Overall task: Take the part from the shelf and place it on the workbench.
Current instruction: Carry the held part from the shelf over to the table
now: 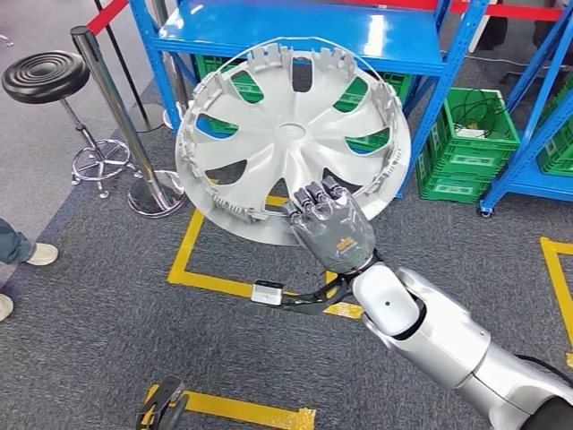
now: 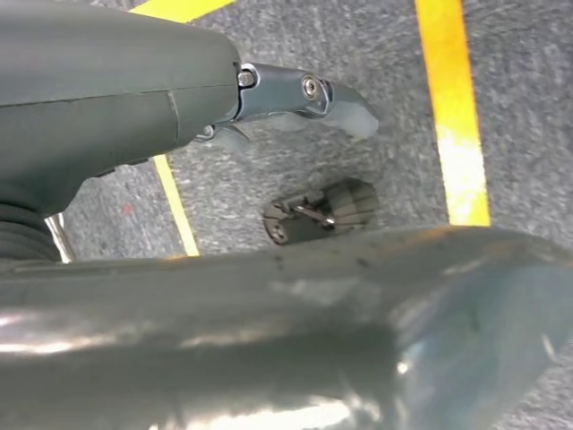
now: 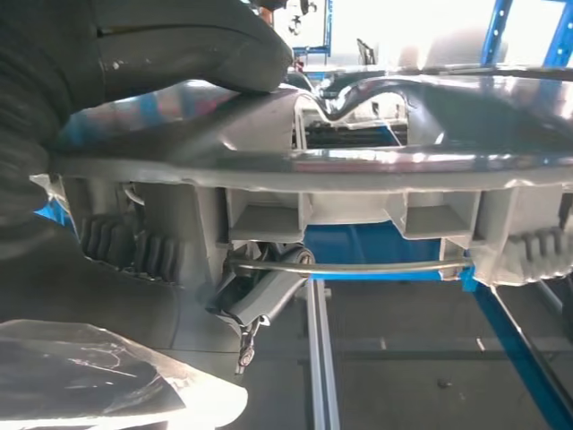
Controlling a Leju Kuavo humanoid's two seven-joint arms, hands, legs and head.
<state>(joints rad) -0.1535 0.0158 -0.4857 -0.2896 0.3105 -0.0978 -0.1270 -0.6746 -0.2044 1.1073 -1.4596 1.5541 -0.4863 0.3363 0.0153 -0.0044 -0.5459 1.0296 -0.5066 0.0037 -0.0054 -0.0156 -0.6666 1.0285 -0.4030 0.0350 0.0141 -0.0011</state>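
Observation:
The part is a silver wheel cover point(image 1: 290, 143) with spoke-like openings and clips round its rim. It hangs tilted in the air in front of the blue shelf point(image 1: 297, 36). My right hand point(image 1: 331, 228) grips its near lower edge, fingers curled over the rim. In the right wrist view the thumb point(image 3: 189, 45) lies on one side of the wheel cover's rim point(image 3: 351, 166) and a dark finger point(image 3: 263, 300) on the other. My left hand point(image 1: 162, 408) hangs low at the picture's bottom edge; in the left wrist view that left hand point(image 2: 297, 94) holds nothing above the grey carpet.
Green crates point(image 1: 466, 143) stand under the shelf on the right. A black stool point(image 1: 44, 76) and a chrome barrier post point(image 1: 115, 107) are at the left. A person's shoes point(image 1: 30, 253) show at the left edge. Yellow tape point(image 1: 202, 282) marks the carpet.

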